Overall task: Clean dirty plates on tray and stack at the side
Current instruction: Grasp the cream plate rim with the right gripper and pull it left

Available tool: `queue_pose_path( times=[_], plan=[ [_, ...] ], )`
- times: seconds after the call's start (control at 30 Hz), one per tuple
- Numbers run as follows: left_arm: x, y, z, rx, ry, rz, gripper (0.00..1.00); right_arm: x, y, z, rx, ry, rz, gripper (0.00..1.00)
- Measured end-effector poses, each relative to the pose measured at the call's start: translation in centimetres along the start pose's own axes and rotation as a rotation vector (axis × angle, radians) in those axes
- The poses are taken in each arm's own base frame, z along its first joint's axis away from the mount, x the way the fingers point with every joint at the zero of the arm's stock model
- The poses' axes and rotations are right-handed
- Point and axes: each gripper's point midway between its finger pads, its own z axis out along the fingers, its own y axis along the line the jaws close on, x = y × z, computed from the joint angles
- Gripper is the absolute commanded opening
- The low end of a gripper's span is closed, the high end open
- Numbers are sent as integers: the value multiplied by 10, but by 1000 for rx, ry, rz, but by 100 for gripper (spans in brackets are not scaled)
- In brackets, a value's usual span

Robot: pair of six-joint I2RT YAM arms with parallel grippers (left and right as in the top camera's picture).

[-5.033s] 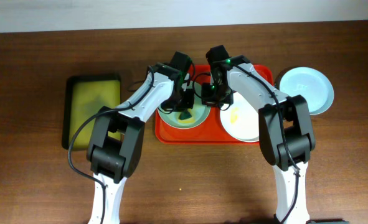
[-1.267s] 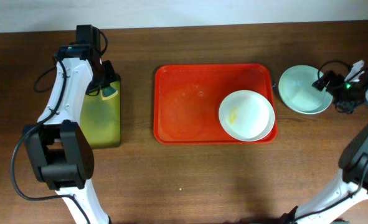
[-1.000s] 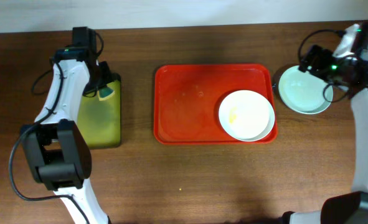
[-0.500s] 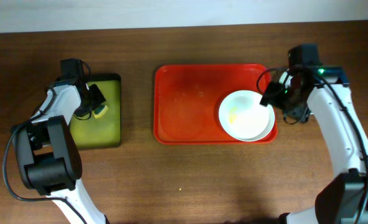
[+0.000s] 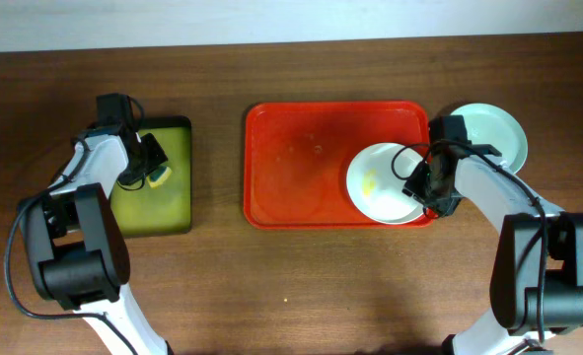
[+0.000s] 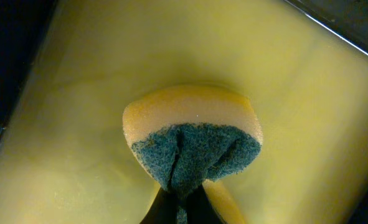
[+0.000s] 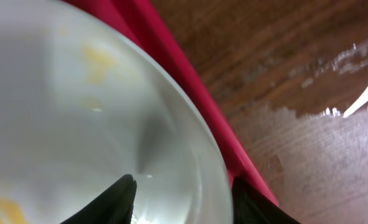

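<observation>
1. White plate (image 5: 395, 173) sits in the right near corner of the tray (image 5: 301, 168). A yellow smear (image 5: 371, 183) shows on it, so I judge it uncleaned.
2. Right hand (image 5: 426, 187) is at the plate's right edge. In the wrist view its fingers (image 7: 118, 199) are parted, one inside the rim and one outside over the tray wall. Nothing gripped.
3. Left hand (image 5: 149, 164) pinches a folded sponge (image 6: 190, 134) over the floor of the green tray (image 5: 168, 212), well apart from the plate.
4. Risk: the outer finger is close against the tray wall. Closing could catch the wall and drag or tip the tray.
5. Risk: the rim is shallow and glossy, so a thin pinch may slip on lifting.
6. Risk: moving the plate now would carry the smear along, since the sponge is far off.
7. Pale plate (image 5: 493, 128) lies on the tabletop (image 5: 291, 286) just right of the tray, partly behind the right arm. An arm swing could knock it. Cannot tell if it is one plate or two.
</observation>
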Motion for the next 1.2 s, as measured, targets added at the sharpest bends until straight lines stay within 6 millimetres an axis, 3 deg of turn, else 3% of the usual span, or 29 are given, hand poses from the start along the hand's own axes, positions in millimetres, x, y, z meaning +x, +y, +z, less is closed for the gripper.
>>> queue_pose_path(
  times=[0.13,0.27,0.37,0.47,0.53,0.63,0.9,0.97,1.07,1.2],
  plan=[
    [0,0,0,0,0,0,0,-14,15,-1,-64,-60,-150,50],
    [0,0,0,0,0,0,0,-5,29,-2,-127,-32,-298,56],
    [0,0,0,0,0,0,0,-13,22,-2,-94,-56,-321,54],
    [0,0,0,0,0,0,0,-42,14,-7,-102,-132,-338,47],
    [0,0,0,0,0,0,0,-47,12,-6,-110,-141,-347,46],
    [0,0,0,0,0,0,0,-44,16,-3,-124,-133,-383,39],
    [0,0,0,0,1,0,0,-31,30,-2,-111,-123,-455,40],
    [0,0,0,0,0,0,0,-26,28,-7,-90,-81,-458,40],
    [0,0,0,0,0,0,0,-38,38,-24,-97,-96,-460,40],
    [0,0,0,0,0,0,0,-35,40,-24,-112,-80,-461,39]
  ],
)
